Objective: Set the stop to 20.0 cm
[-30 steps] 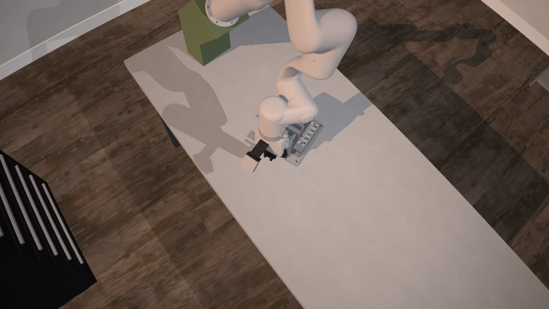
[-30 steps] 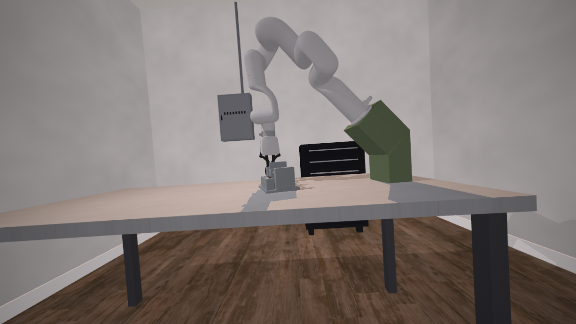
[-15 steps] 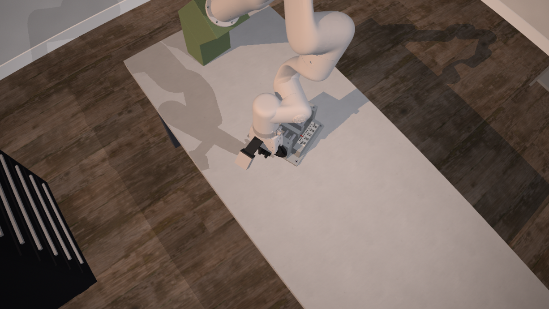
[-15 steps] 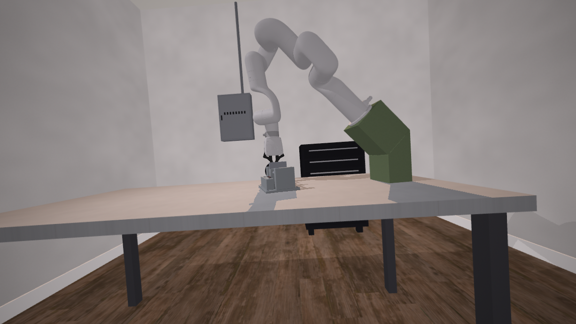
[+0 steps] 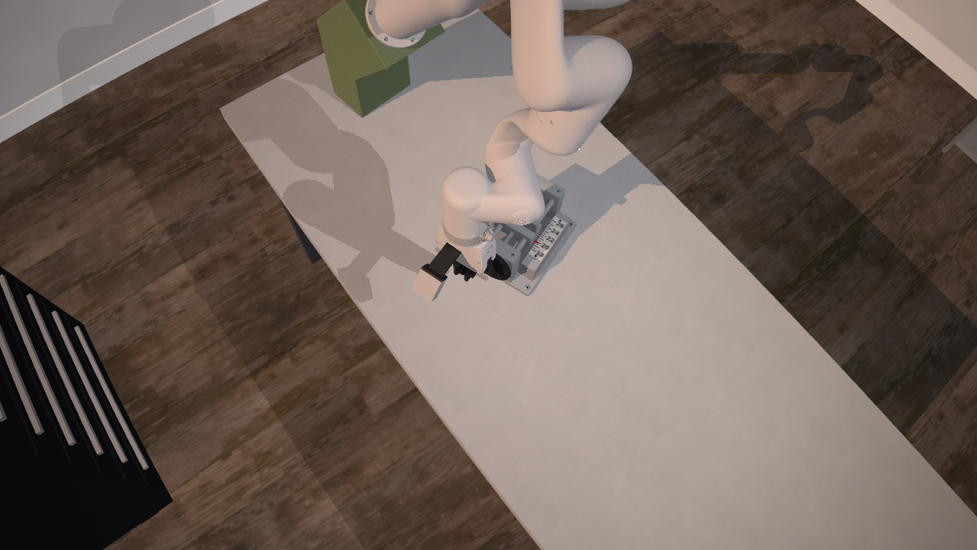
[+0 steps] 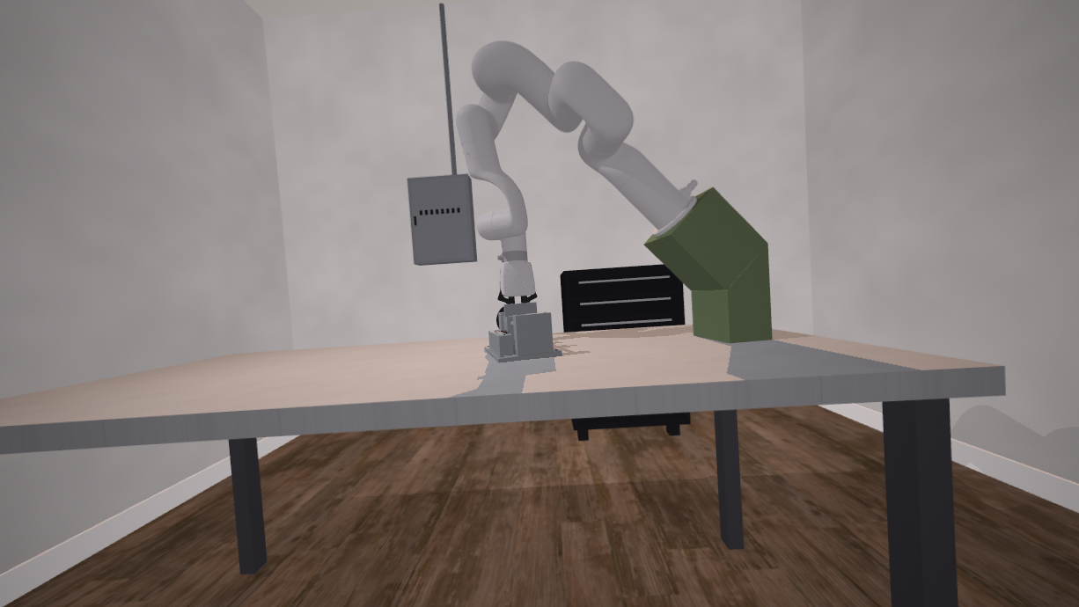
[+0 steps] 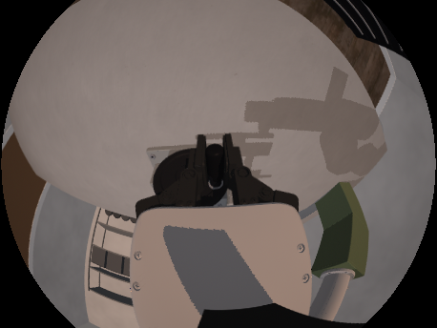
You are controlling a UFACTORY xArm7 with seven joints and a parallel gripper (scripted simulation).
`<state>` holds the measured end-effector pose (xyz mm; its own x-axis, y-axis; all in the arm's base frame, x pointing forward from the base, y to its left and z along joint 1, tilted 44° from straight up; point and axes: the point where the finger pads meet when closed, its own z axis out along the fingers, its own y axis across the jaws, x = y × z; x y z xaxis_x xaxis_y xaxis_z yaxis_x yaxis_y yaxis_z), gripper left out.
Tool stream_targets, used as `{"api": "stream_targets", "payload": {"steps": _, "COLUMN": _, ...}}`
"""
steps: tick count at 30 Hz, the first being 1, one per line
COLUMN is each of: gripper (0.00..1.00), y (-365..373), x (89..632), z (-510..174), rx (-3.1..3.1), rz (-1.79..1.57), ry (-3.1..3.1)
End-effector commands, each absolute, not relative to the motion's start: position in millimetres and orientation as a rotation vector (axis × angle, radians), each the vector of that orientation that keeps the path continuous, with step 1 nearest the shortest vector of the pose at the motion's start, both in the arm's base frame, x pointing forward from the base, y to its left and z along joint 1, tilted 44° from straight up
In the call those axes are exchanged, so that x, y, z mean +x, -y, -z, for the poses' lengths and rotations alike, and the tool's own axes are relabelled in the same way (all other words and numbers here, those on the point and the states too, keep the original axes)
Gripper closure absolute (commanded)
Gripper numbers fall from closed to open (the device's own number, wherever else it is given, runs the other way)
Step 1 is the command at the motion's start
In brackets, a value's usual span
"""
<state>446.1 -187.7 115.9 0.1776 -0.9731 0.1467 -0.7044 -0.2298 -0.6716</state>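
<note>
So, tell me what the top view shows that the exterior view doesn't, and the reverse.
Top only: the numbered face of the scale and its red mark.

Exterior only: the grey wall box and the pole above it.

Both: the arm, green stand, black cabinet and part of the handwheel.
</note>
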Motion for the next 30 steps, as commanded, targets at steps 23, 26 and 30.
{"api": "stream_targets", "payload": {"steps": 23, "gripper": 0.94, "y": 183, "x": 491, "z": -98, "rx": -2.001, "rz": 0.788, "ry": -1.576}}
{"api": "stream_targets", "payload": {"steps": 26, "gripper": 0.94, "y": 182, "x": 496, "z": -101, "rx": -2.001, "rz": 0.788, "ry": -1.576}}
{"api": "stream_targets", "payload": {"steps": 30, "gripper": 0.94, "y": 180, "x": 502, "z": -106, "rx": -2.001, "rz": 0.788, "ry": -1.576}}
